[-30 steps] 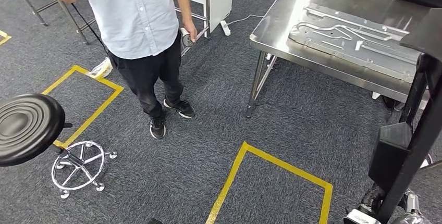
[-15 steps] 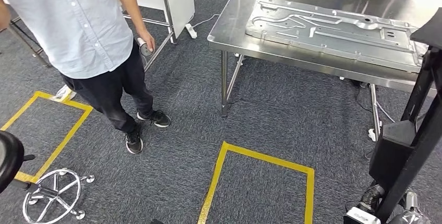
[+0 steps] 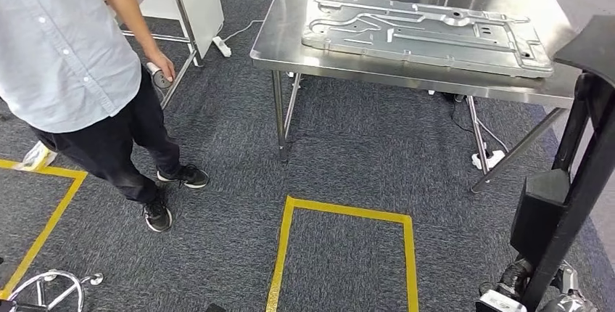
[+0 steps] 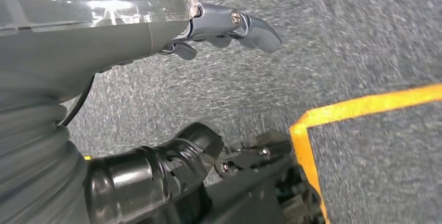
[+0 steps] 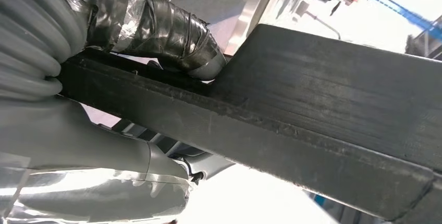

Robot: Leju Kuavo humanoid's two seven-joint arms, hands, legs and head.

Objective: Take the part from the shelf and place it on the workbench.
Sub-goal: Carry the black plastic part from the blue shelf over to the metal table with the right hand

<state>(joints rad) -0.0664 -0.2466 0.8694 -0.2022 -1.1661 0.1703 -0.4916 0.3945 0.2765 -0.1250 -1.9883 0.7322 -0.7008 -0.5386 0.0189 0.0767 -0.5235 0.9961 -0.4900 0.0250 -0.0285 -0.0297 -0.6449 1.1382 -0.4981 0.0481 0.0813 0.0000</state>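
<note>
The right hand (image 5: 130, 41) gripped a long black part (image 5: 323, 130): its taped thumb lay across the top face and grey fingers (image 5: 156, 156) wrapped the underside. In the head view the right hand (image 3: 537, 297) sat low at the right, the part (image 3: 573, 181) rising steeply from it. The left hand (image 4: 229, 31) hung over the floor, fingers extended, holding nothing

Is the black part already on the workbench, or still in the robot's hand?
In the right hand, which grips the black part; the workbench carries a metal panel.
</note>
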